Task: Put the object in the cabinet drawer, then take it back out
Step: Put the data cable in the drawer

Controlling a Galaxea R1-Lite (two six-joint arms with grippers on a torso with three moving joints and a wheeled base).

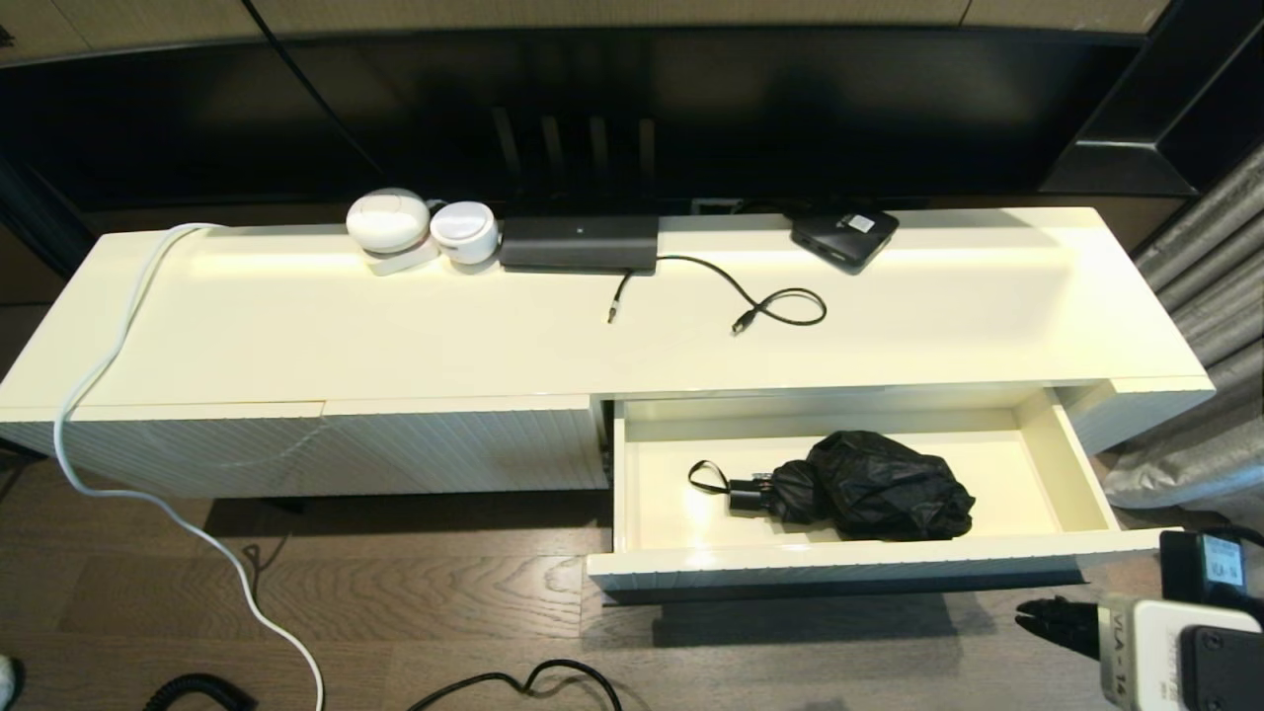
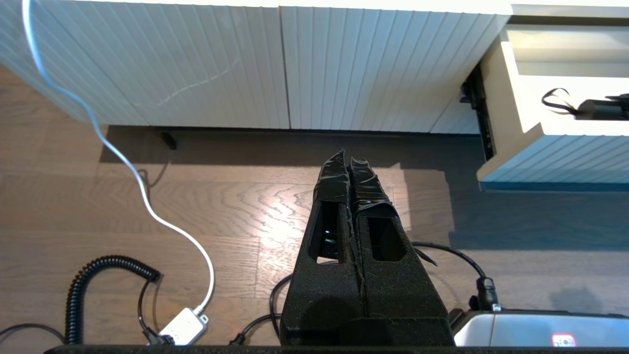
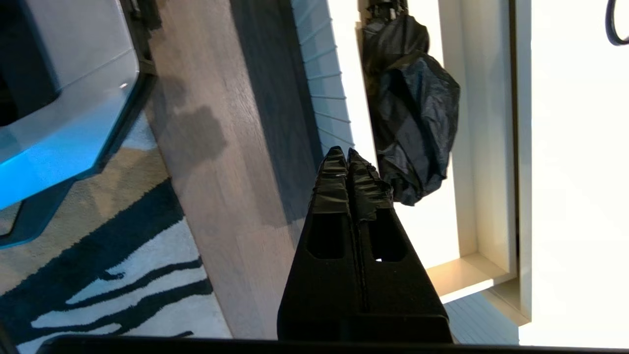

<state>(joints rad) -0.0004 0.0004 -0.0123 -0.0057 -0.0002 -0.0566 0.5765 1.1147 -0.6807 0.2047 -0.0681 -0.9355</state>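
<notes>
The cabinet drawer (image 1: 1071, 464) stands pulled out at the right of the low cream cabinet, its ribbed front (image 1: 869, 571) facing me. Inside lies the object, a folded black umbrella (image 1: 869, 486) with a wrist strap (image 1: 707, 478), flat on the drawer floor. It also shows in the right wrist view as a crumpled black bundle, the umbrella (image 3: 415, 113). My right gripper (image 1: 1027, 617) hangs shut and empty in front of the drawer's right end, below its front edge; its taped fingertips (image 3: 334, 167) are pressed together. My left gripper (image 2: 348, 156) is shut and empty over the wooden floor, left of the drawer (image 2: 506, 98).
On the cabinet top (image 1: 395, 326) sit two white round devices (image 1: 388, 222), a black box (image 1: 579, 243), a small black box (image 1: 843, 237) and a loose black cable (image 1: 760, 308). A white cord (image 1: 109, 375) hangs over the left end. A striped rug (image 3: 98, 275) lies on the floor.
</notes>
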